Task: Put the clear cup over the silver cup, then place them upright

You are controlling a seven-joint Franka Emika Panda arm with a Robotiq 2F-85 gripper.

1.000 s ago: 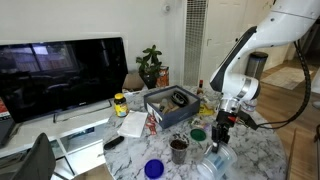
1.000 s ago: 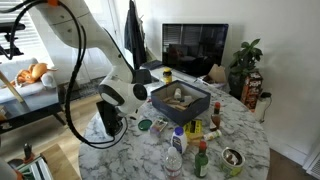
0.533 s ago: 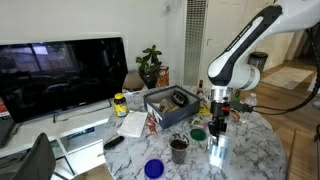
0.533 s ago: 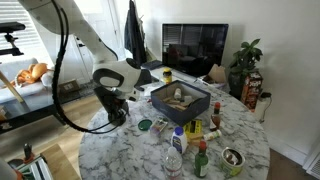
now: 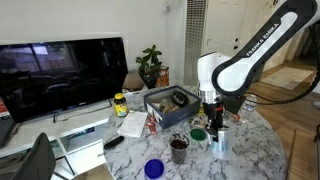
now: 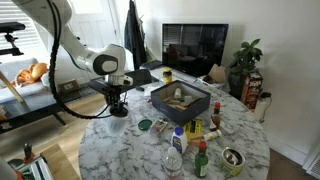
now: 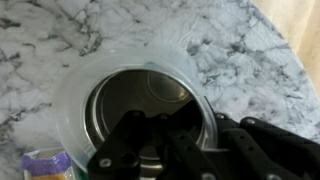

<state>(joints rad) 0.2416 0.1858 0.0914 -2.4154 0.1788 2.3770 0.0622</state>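
Pinching tightly on the rim of the tall translucent plastic clear cup (image 7: 70,95), which sheathes the short shiny metallic silver cup (image 7: 150,85) and stands upright near the edge of the white marble table (image 5: 255,157), the gripper (image 5: 217,128) may tip both over if it retreats sideways.

a home living room: a television (image 5: 60,75) and potted plant (image 5: 150,66) stood beyond the gripper (image 5: 217,124), across the marble table (image 5: 252,152).

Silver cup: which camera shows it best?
The wrist view: it looks straight down into the silver cup, ringed by the clear cup. Both exterior views show only the whitish clear cup below the gripper; the silver one is too small to tell.
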